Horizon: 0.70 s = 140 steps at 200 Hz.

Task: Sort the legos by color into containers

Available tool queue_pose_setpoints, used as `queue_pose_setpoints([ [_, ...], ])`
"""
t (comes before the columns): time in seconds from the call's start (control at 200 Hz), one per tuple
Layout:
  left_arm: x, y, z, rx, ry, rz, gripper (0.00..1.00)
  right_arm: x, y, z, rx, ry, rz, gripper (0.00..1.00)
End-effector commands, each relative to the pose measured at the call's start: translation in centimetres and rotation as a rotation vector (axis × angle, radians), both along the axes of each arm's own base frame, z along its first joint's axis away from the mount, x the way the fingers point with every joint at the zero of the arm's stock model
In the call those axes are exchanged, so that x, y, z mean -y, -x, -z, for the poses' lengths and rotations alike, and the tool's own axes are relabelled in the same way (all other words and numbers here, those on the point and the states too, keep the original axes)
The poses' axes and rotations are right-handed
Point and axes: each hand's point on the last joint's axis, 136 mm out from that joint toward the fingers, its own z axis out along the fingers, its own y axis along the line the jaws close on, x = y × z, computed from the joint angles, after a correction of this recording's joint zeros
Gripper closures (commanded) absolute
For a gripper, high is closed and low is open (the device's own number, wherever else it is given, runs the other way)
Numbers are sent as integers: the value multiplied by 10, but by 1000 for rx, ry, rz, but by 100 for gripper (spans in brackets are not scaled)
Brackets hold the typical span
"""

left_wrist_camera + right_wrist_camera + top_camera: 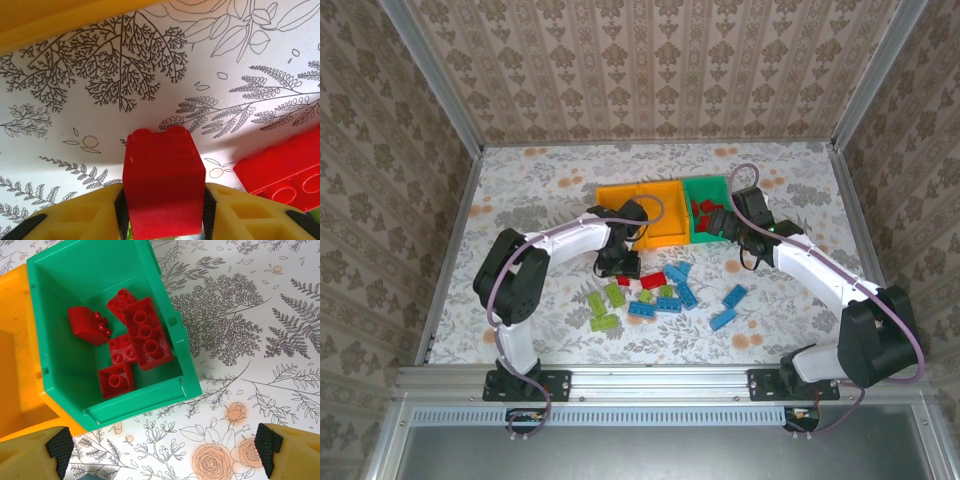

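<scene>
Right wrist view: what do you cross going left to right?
Left to right: orange bin → green bin, with red bricks inside → table.

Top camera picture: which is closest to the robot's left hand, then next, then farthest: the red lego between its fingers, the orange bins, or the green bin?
1. Red lego: right between the left hand's fingers.
2. Orange bins: just behind the hand.
3. Green bin: farther right, past the orange bins.
</scene>
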Motion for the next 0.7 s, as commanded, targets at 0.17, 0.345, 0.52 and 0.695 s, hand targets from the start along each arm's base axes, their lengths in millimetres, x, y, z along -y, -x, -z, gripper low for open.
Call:
queue_pose_setpoints([
  [0.17, 6, -16, -16, 67, 18, 29, 73, 10, 3, -5, 9, 24, 36, 3],
  [0.345, 33, -49, -64, 211, 141, 67, 73, 18, 11, -6, 25, 41, 53, 3],
  [0.52, 89, -92, -132, 383, 350, 164, 72, 31, 33, 8, -13, 66, 87, 3],
  [0.695, 149, -123, -167, 432, 552, 252, 72, 42, 61, 25, -58, 56, 136, 3],
])
